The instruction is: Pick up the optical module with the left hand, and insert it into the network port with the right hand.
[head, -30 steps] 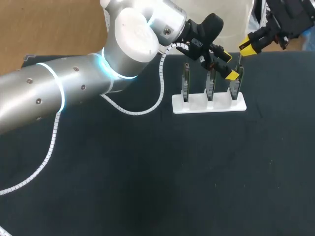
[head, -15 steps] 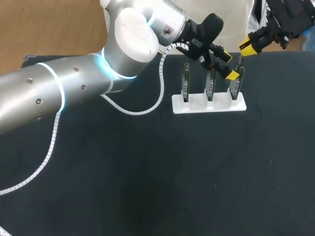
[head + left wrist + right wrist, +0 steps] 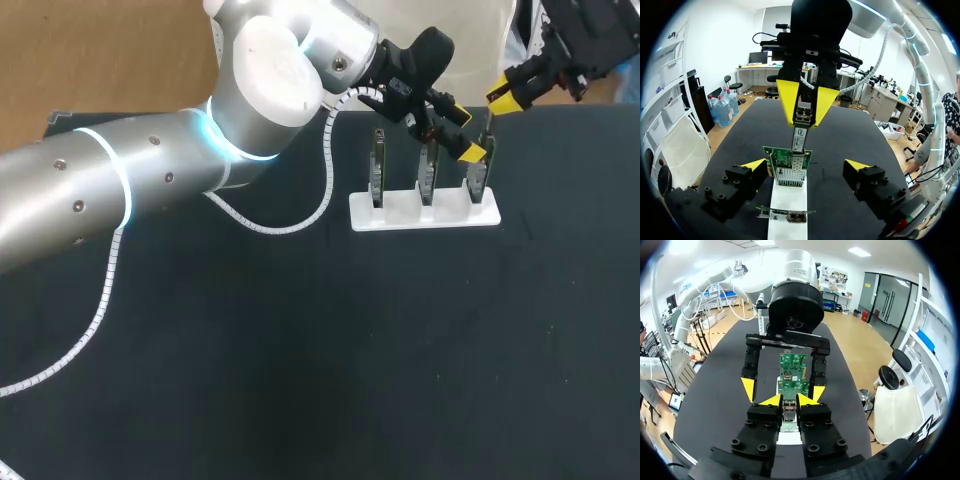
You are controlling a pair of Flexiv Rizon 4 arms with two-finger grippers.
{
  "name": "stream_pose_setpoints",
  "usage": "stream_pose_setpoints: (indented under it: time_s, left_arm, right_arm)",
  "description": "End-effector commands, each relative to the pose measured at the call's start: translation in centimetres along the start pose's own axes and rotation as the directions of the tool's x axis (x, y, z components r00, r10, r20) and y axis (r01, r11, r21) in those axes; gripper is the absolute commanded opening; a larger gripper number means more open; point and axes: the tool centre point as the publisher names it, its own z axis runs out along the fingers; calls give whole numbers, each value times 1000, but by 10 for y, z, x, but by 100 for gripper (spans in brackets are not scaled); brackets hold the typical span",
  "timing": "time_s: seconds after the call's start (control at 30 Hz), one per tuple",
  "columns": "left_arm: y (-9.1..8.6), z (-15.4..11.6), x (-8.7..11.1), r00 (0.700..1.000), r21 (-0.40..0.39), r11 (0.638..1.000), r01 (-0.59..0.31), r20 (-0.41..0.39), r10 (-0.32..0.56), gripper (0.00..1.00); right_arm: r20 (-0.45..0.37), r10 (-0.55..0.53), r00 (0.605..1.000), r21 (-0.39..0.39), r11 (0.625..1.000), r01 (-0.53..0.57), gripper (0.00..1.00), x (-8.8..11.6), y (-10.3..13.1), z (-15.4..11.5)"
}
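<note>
Nearest me, my left arm [image 3: 120, 190] comes in over the black counter [image 3: 400, 350], its white coiled cable [image 3: 325, 190] hanging down beside it. Farther out stands a white holder [image 3: 400, 212] with three green circuit boards upright in its slots; the end board [image 3: 782, 156], on my right, is the one both hands are at. My left hand [image 3: 806, 165] is spread wide, one yellow-tipped finger on each side of that board, touching nothing. Just past it, my right hand [image 3: 790, 400] reaches in from the far side, narrowed onto the optical module [image 3: 799, 136] and gripping it from two sides. The module stands upright above the board, its lower end meeting the metal network port [image 3: 792, 172] at the board's top edge; I cannot tell how far in it sits.
</note>
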Motion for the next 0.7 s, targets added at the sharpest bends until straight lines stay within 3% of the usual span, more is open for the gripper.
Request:
stream_pose_setpoints:
  time_s: [0.03,0.7]
  left_arm:
    - [2,0,-2,1000,4,1000,2,-6,-2,100]
    - [2,0,-2,1000,4,1000,2,-6,-2,100]
  right_arm:
    - [1,3,1000,-2,1000,-3,0,1,0,2]
    - [1,-7,1000,5,1000,7,0,-2,0,0]
